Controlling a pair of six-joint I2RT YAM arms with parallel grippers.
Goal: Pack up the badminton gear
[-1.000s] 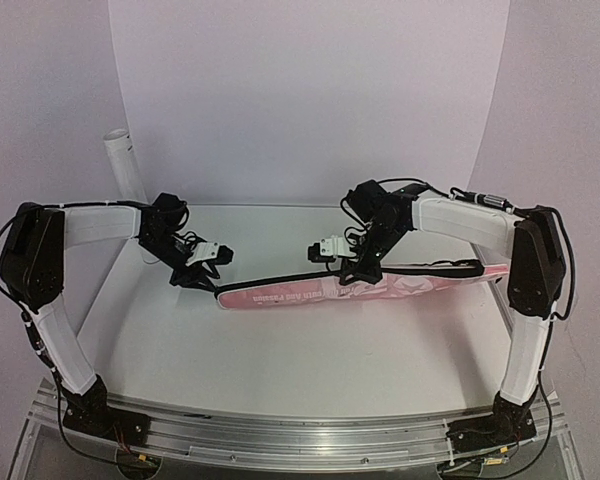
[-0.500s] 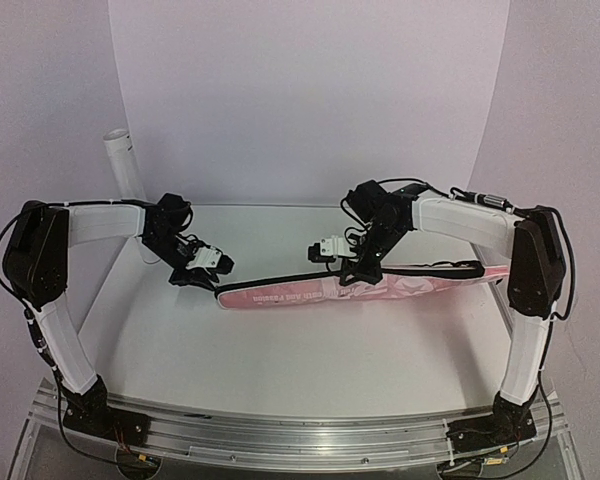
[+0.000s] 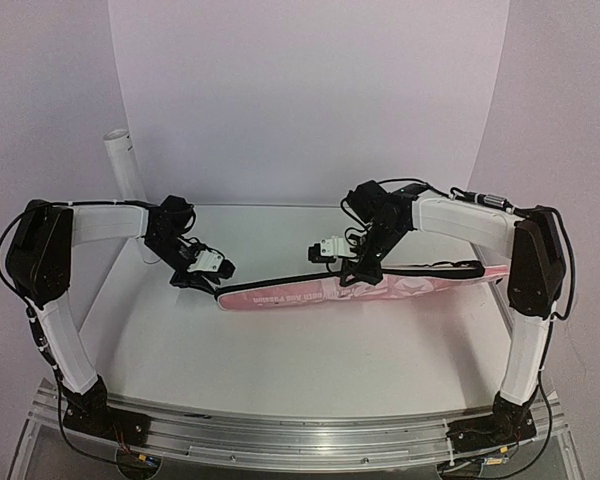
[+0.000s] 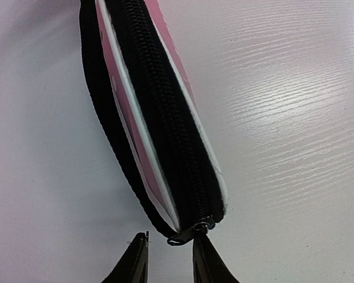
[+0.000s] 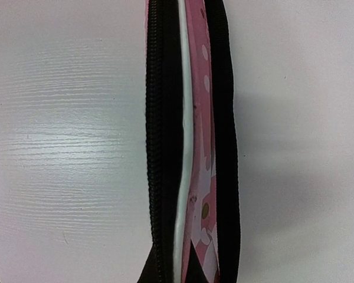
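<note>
Pink bag (image 3: 280, 298) lies lengthwise across the middle of the worktop (image 3: 300, 350), one end left of centre, the other at the right edge. Zip (image 4: 165, 130) closed where visible, black strap (image 4: 100, 106) running beside it. Left hand (image 4: 170, 247) at the bag's left end, released, fingers slightly apart; zip pull (image 4: 189, 232) sits right at the tips, not clamped. Right hand (image 5: 172, 274) clenched on the bag's upper edge near its middle, pinching the white piping (image 5: 184, 147). Badminton gear hidden in every view; cannot tell if it is inside the bag. White tube (image 3: 123, 165) stands tilted at the far left corner.
</note>
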